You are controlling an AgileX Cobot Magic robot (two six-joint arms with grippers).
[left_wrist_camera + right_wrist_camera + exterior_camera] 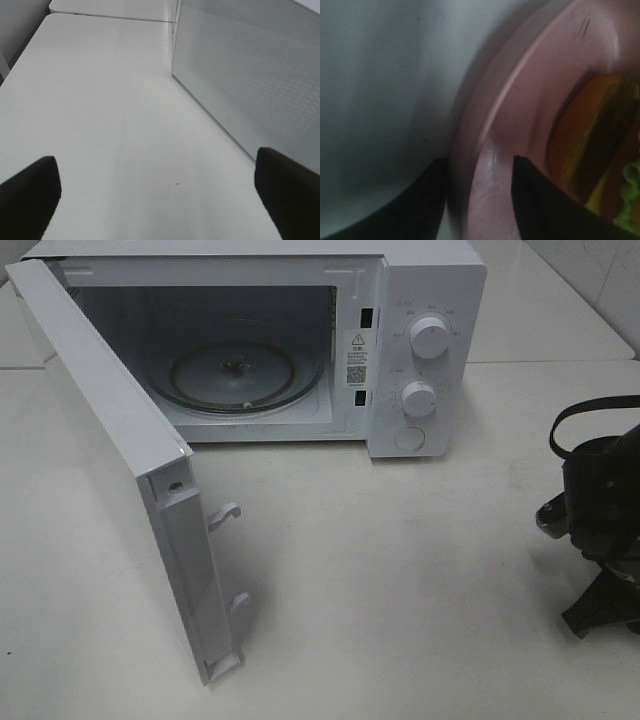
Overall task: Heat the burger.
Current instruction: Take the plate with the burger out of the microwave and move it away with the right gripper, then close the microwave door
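Microwave point(420, 350) door point(110, 460) wide open, burger point(600, 150) on the pink plate point(520, 125), right gripper point(480, 200) part-open astride the rim, left gripper point(155, 195) spread and empty: next, I'd say, pinch and carry in.

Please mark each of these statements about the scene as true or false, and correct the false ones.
1. The white microwave oven has its door swung open. True.
2. The round glass turntable inside the oven carries the burger. False: the turntable is bare.
3. The tall burger with orange-brown bun, green lettuce and yellow cheese sits on the round pink plate. True.
4. The right gripper has one finger on each side of the plate's rim. True.
5. The left gripper is closed on the oven door. False: its jaws stand wide apart over the bare white table, holding nothing.
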